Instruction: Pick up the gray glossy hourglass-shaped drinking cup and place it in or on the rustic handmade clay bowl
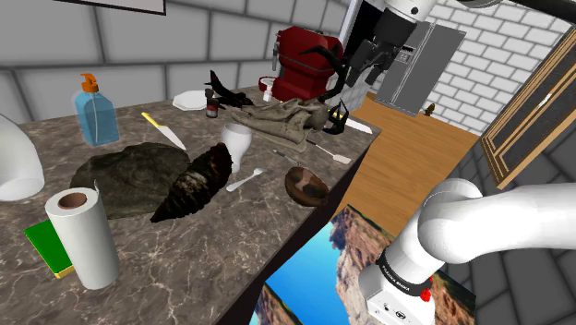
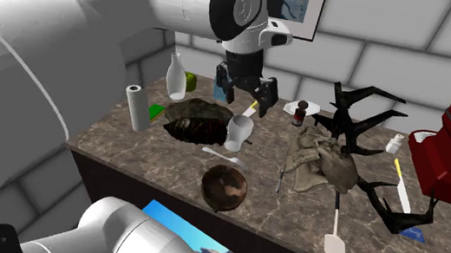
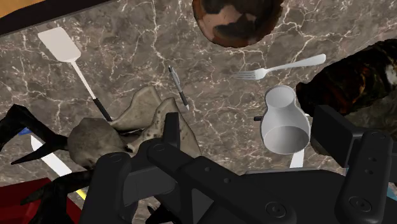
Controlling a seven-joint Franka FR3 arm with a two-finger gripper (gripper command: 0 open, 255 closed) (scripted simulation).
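Note:
The pale grey hourglass cup (image 1: 238,143) (image 2: 239,130) stands upright on the marble counter (image 1: 175,263), beside a dark rough lump (image 1: 196,180). The brown mottled clay bowl (image 1: 306,186) (image 2: 224,186) (image 3: 236,19) sits near the counter's front edge, with a fork (image 3: 280,67) lying between it and the cup. My black gripper (image 1: 363,76) (image 2: 245,89) hangs open well above the counter, holding nothing. In the wrist view the cup (image 3: 283,121) lies below, close to one of the fingers (image 3: 331,133), with the gripper (image 3: 249,124) spread wide.
A crumpled cloth (image 1: 282,120), a black branching sculpture (image 2: 360,119), a pen (image 3: 178,86) and a white spatula (image 3: 60,44) lie near the cup. A red appliance (image 1: 300,60), a blue soap bottle (image 1: 95,111) and a paper towel roll (image 1: 81,235) stand farther off.

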